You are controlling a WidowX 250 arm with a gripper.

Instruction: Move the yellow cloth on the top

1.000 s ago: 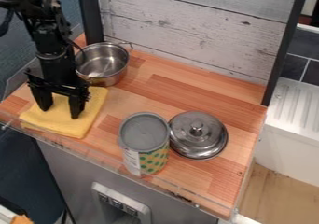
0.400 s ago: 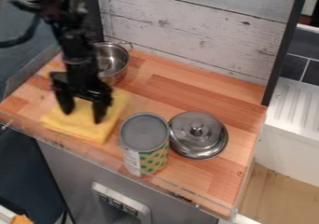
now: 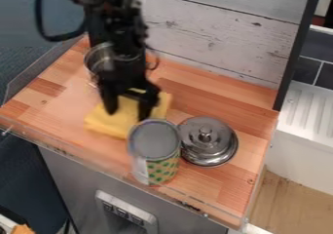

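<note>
Nearest me on the wooden counter (image 3: 218,191) I see the tin can (image 3: 155,143), upright, with the metal lid (image 3: 211,139) just beside it on the right of the view, knob up. Beyond the can lies the yellow cloth (image 3: 107,123), flat on the wood; I can't tell whether its near corner touches the can. My gripper (image 3: 129,113) points down over the cloth, fingers well apart, yellow showing between them, not closed on anything. Farther back, partly behind the arm, sits the metal pot (image 3: 96,61), near the whitish board wall (image 3: 218,40).
</note>
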